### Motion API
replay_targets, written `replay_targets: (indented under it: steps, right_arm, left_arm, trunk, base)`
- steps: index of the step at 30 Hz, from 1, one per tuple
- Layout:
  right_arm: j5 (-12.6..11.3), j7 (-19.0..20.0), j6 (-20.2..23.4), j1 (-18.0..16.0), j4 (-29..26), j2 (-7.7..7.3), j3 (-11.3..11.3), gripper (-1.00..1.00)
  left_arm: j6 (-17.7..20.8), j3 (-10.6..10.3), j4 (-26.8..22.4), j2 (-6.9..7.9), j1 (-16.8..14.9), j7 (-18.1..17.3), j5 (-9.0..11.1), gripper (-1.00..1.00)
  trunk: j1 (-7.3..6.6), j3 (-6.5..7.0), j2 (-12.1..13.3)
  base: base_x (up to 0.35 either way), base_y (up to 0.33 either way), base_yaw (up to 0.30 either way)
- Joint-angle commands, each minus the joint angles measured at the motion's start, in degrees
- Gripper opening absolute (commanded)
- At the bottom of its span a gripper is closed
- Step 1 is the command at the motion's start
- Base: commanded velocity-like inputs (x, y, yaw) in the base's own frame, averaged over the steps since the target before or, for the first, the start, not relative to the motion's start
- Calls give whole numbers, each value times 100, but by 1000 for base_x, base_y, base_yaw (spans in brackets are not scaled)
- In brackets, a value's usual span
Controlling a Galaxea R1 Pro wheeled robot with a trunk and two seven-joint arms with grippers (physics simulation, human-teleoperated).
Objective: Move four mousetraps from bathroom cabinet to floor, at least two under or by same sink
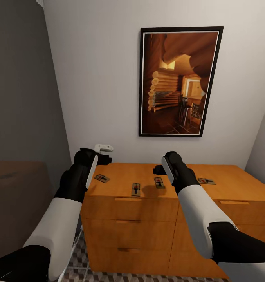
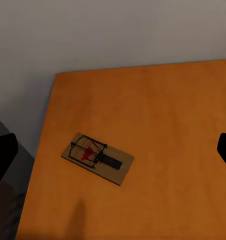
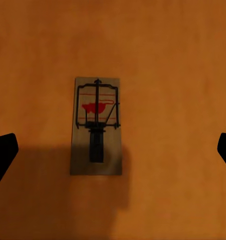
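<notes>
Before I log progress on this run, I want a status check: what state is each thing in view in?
Leftmost mousetrap: flat on the cabinet, untouched.
Second mousetrap: flat near the front edge.
Third mousetrap: flat, below the right hand.
Fourth mousetrap: flat, partly hidden.
Drawers: closed.
Left hand: open, empty.
Right hand: open, empty.

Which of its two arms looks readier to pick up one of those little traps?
Probably the right. The right gripper hangs open with a mousetrap centred squarely between its fingers. The left gripper is also open, but its trap lies skewed on the cabinet.
</notes>
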Motion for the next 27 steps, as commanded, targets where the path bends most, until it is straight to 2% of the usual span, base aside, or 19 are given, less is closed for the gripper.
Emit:
replay_targets:
  steps: [1, 6, 11, 16, 27]
  right_arm:
    - [16, 2, 22, -11, 4, 5, -18, 100]
    - [0, 2, 22, -136, 304, 5, -26, 100]
    - [-24, 7, 22, -441, 881, 5, -28, 100]
    - [-101, 6, 22, -629, 1191, 5, -29, 100]
    - [-149, -4, 22, -802, 1337, 5, -29, 100]
  left_arm:
    - [24, -6, -4, 0, -4, 13, -5, 100]
    - [24, -6, -4, 1, -4, 12, -5, 100]
    - [24, -6, -4, -4, -4, 13, -5, 100]
    - [24, -6, -4, -5, -4, 13, -5, 100]
    - [24, -6, -4, -7, -4, 13, -5, 100]
  trunk:
    - [0, -7, -4]
    - [0, -7, -4]
    - [0, -7, -4]
    - [0, -7, -4]
    - [0, -7, -4]
  base:
    - [0, 0, 0]
    - [0, 0, 0]
    - [0, 0, 0]
    - [0, 0, 0]
    - [0, 0, 0]
